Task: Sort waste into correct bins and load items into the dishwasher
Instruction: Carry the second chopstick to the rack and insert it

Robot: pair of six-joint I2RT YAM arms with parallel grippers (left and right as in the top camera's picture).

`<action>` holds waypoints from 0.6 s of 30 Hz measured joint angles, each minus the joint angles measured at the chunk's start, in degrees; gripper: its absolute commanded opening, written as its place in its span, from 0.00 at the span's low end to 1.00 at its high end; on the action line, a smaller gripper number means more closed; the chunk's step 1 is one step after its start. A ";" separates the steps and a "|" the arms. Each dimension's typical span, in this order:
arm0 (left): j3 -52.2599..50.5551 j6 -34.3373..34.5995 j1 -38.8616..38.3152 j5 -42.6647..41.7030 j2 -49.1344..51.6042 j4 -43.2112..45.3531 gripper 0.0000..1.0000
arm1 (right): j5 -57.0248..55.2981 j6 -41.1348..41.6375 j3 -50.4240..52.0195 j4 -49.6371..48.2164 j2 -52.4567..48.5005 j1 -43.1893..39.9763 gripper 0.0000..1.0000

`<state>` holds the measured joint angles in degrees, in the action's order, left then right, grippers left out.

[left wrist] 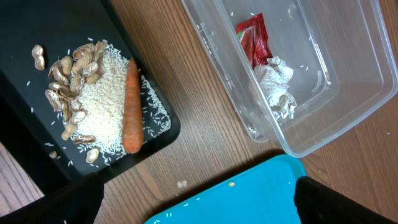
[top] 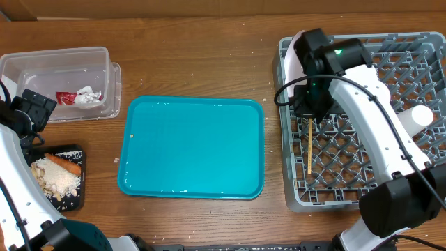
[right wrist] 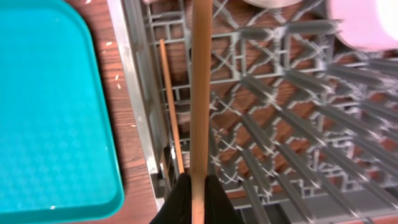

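Note:
My right gripper (top: 310,113) (right wrist: 199,199) is shut on a wooden chopstick (right wrist: 199,93) over the left side of the grey dishwasher rack (top: 362,132). The stick (top: 309,148) points toward the front. A second chopstick (right wrist: 170,106) lies in the rack by its left wall (right wrist: 134,93). Dishes stand at the back: a pink plate (top: 295,66) and a white cup (top: 421,115). The clear tub (top: 21,70) (left wrist: 323,140) holds a red wrapper (left wrist: 255,40) and a napkin (left wrist: 277,87). The black tray (top: 78,202) (left wrist: 37,25) carries scraps (left wrist: 93,106) and a carrot (left wrist: 130,106). My left gripper (top: 33,110) (left wrist: 199,202) hangs open and empty between them.
A teal serving tray (top: 191,146) (left wrist: 249,193) lies in the middle of the wooden table, with a few rice grains on it. Small crumbs (left wrist: 181,184) dot the wood beside it. The right arm's links reach across the rack from the front right.

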<state>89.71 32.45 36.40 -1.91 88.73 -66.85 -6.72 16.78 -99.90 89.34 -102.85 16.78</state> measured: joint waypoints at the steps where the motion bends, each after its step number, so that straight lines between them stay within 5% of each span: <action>1: 0.00 0.00 0.00 0.00 0.00 0.00 1.00 | 1.05 -1.18 0.76 -0.52 -0.07 -0.59 0.04; 18: 0.00 0.00 0.00 0.00 0.00 0.00 1.00 | 7.93 -9.11 7.67 -4.13 -0.09 -2.05 0.06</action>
<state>89.71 32.45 36.40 -1.91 88.73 -66.85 1.21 7.66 -92.23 85.21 -102.94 14.72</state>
